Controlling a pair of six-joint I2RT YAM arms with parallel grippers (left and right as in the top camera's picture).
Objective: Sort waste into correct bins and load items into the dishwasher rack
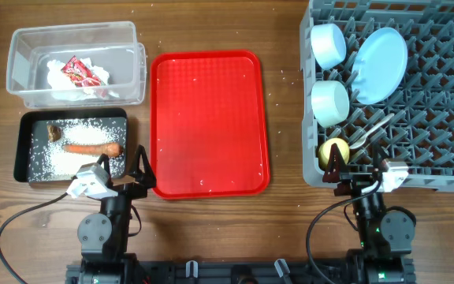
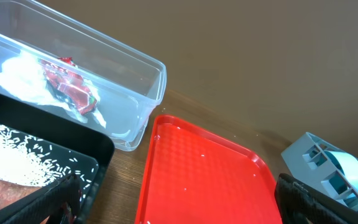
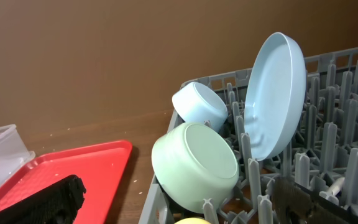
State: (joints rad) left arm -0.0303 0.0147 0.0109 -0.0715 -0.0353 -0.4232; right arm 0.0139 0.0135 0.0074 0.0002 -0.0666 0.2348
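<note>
The clear tub (image 1: 24, 43) holds crumpled white napkins (image 1: 61, 79) and the red wrapper (image 1: 81, 72), also seen in the left wrist view (image 2: 70, 84). The black tray (image 1: 24, 150) holds rice (image 1: 85, 132), the orange-brown stick (image 1: 93, 147) and a brown lump (image 1: 53, 132). The grey rack (image 1: 440, 118) holds the light blue bowl (image 1: 328, 43), blue plate (image 1: 381, 65), pale green bowl (image 1: 329, 101), yellow cup (image 1: 333, 150) and white spoon (image 1: 375, 128). My left gripper (image 1: 123, 167) is open and empty by the black tray. My right gripper (image 1: 359, 175) is open and empty at the rack's front edge.
The flat red tray (image 1: 209, 118) lies between the bins and the rack, bare except for a few rice grains. Stray grains dot the wooden table (image 1: 286, 87) around it. Cables trail from both grippers at the near edge.
</note>
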